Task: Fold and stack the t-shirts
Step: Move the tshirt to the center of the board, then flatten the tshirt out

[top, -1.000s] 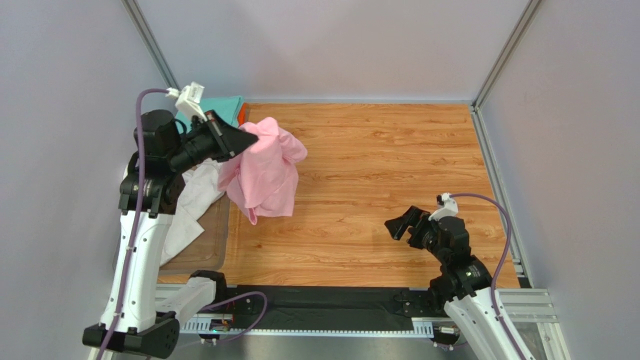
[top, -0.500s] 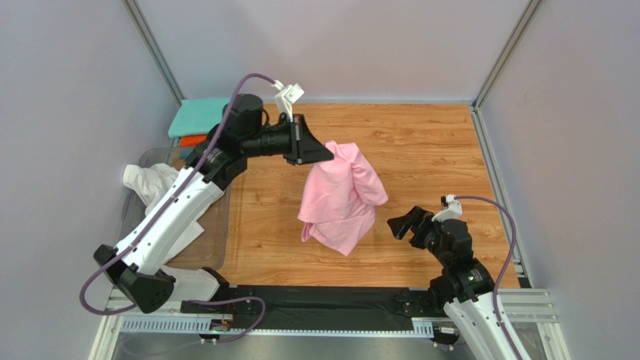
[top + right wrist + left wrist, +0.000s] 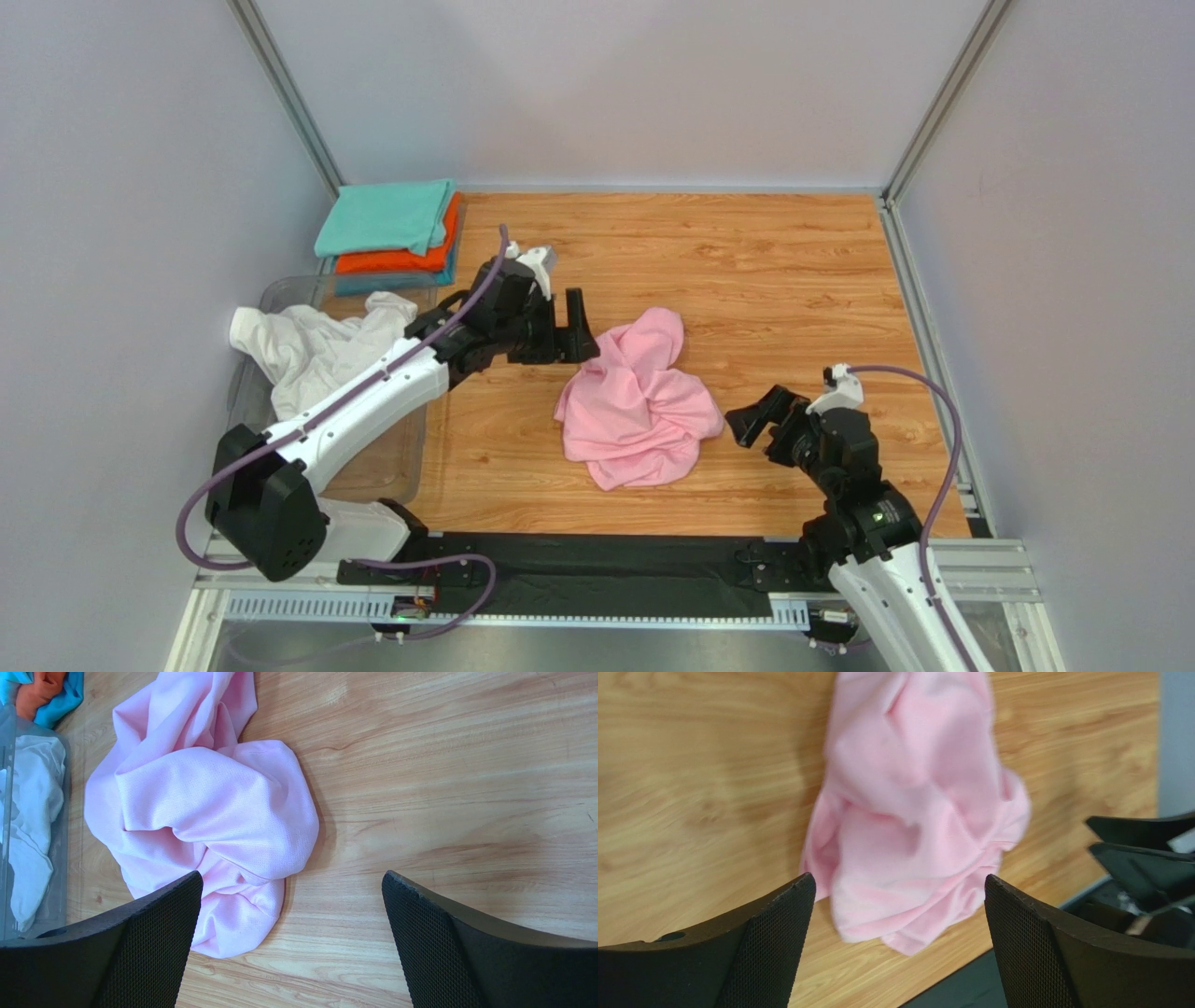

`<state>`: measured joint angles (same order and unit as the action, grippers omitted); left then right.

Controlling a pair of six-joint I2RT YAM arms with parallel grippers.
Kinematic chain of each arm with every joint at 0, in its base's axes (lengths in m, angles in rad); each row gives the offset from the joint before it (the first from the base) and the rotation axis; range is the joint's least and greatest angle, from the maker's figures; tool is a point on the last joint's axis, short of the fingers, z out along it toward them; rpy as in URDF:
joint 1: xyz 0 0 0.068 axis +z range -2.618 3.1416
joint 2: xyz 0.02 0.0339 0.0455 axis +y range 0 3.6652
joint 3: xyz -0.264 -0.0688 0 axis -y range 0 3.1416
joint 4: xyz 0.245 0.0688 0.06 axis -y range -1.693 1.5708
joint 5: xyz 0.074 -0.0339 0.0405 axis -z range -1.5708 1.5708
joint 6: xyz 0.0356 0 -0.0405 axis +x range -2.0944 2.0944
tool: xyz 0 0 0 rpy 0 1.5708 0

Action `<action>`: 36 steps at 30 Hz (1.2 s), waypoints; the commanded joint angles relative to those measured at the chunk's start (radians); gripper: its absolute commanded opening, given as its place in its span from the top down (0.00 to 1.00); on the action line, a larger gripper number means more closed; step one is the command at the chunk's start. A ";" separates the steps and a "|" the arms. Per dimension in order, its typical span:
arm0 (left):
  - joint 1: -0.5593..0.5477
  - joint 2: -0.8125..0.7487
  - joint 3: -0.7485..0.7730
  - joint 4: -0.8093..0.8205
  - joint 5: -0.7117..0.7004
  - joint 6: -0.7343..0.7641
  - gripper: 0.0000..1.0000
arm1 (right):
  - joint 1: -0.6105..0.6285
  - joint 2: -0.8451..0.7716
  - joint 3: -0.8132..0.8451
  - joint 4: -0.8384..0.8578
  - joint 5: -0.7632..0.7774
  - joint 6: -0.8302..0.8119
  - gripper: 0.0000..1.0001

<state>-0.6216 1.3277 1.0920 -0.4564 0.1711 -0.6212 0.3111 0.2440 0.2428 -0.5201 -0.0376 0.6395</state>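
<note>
The light pink t-shirt (image 3: 638,399) lies crumpled on the wooden table near its middle, held by neither gripper. My left gripper (image 3: 578,336) hovers just off its back left edge, open and empty. In the left wrist view the pink t-shirt (image 3: 913,812) lies beyond the spread left gripper (image 3: 899,882). My right gripper (image 3: 746,417) stands open to the right of the heap; its wrist view shows the pink t-shirt (image 3: 210,812) ahead of and left of the right gripper (image 3: 291,875). A white t-shirt (image 3: 316,350) lies bunched at the left. Teal (image 3: 386,217), orange (image 3: 421,256) and blue t-shirts sit folded in a stack at the back left.
A clear plastic tray (image 3: 407,448) holds the white t-shirt along the table's left side. Grey walls with metal posts enclose the table on three sides. A black strip (image 3: 603,560) runs along the near edge between the arm bases.
My left arm swung the pink t-shirt from the back left to the middle, came down and opened. The t-shirt dropped into a heap on the table. The right arm stayed still.
</note>
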 commanded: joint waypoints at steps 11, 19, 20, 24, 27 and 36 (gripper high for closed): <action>0.020 -0.507 -0.546 0.004 -0.306 -0.143 0.00 | 0.048 0.165 0.061 0.002 -0.122 -0.044 0.00; 0.022 -0.699 -0.756 0.165 -0.297 -0.183 0.01 | 0.530 0.363 0.116 0.055 0.269 0.132 0.01; 0.022 -0.687 -0.764 0.185 -0.285 -0.178 0.04 | 0.561 0.386 0.130 0.055 0.297 0.144 0.01; 0.022 -0.619 -0.774 0.255 -0.266 -0.187 0.04 | 0.660 0.511 0.150 0.110 0.363 0.198 0.03; 0.023 -0.562 -0.770 0.300 -0.245 -0.184 0.02 | 0.692 0.621 0.170 0.147 0.409 0.221 0.04; 0.023 -0.450 -0.774 0.406 -0.220 -0.195 0.01 | 0.694 0.820 0.237 0.230 0.461 0.210 0.19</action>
<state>-0.6014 0.8570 0.3164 -0.1448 -0.0620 -0.8051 1.0004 1.0191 0.4255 -0.3752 0.3489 0.8349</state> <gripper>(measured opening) 0.992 0.827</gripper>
